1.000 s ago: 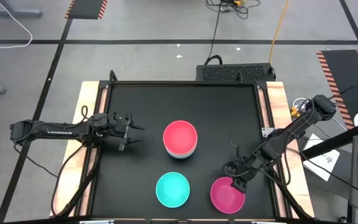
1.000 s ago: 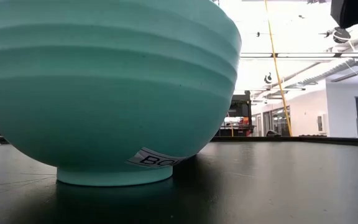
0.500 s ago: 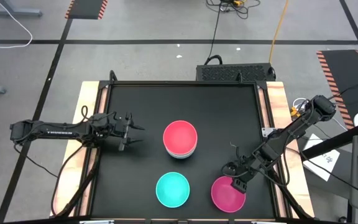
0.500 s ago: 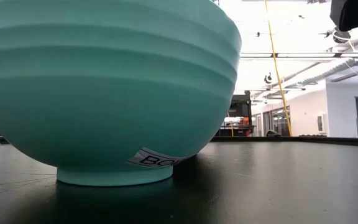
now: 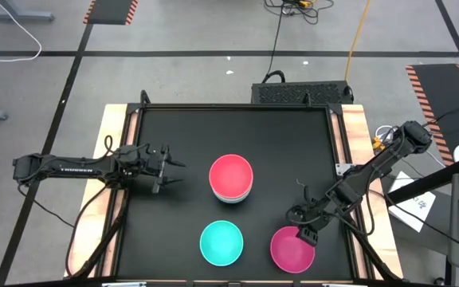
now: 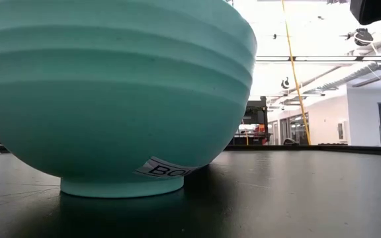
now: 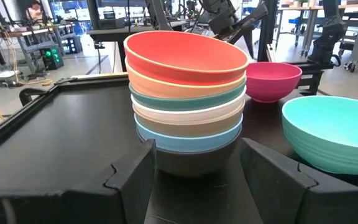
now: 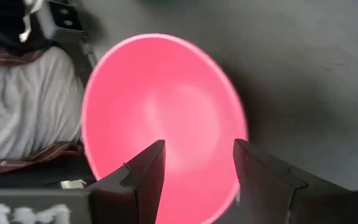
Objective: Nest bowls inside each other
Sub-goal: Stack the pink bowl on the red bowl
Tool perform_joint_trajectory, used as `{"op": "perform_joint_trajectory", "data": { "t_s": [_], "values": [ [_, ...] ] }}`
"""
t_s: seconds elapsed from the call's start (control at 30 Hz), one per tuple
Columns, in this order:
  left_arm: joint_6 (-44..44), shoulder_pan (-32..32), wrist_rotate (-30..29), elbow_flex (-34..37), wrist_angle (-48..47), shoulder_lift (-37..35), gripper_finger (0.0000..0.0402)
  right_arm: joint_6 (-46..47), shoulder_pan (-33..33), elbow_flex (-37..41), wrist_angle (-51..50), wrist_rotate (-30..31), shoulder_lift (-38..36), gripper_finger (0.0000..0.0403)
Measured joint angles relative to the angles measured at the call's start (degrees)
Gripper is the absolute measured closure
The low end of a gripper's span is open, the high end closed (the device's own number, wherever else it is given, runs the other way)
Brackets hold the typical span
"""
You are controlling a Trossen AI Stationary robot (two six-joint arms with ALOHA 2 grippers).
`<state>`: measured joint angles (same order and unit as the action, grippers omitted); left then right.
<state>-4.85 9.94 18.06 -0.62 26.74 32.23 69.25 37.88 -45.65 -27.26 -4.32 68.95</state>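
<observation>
A stack of several nested bowls, a red-pink one on top, stands near the middle of the black table; it also shows in the left wrist view as the stack. A turquoise bowl stands on its foot near the front edge. To its right is a magenta bowl. My right gripper is open and slants down over the magenta bowl's far rim. My left gripper is open and level, left of the stack and clear of it. My right gripper hangs over the magenta bowl's far rim, its fingers spread across that rim, not along it. I cannot tell whether they touch the bowl.
The table has a raised black rim with wooden boards along its left and right sides. A black box stands beyond the far edge. The far half of the table is bare. In the low view the turquoise bowl blocks most of the sight.
</observation>
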Motion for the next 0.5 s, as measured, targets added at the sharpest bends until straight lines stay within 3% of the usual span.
{"op": "perform_joint_trajectory", "data": {
  "t_s": [0.5],
  "values": [
    [-0.59, 0.01, 0.0, 0.0, -0.57, 0.0, 0.0165, 3.6, -1.15, 0.0, -6.67, -1.22, 0.1, 0.022]
  ]
}}
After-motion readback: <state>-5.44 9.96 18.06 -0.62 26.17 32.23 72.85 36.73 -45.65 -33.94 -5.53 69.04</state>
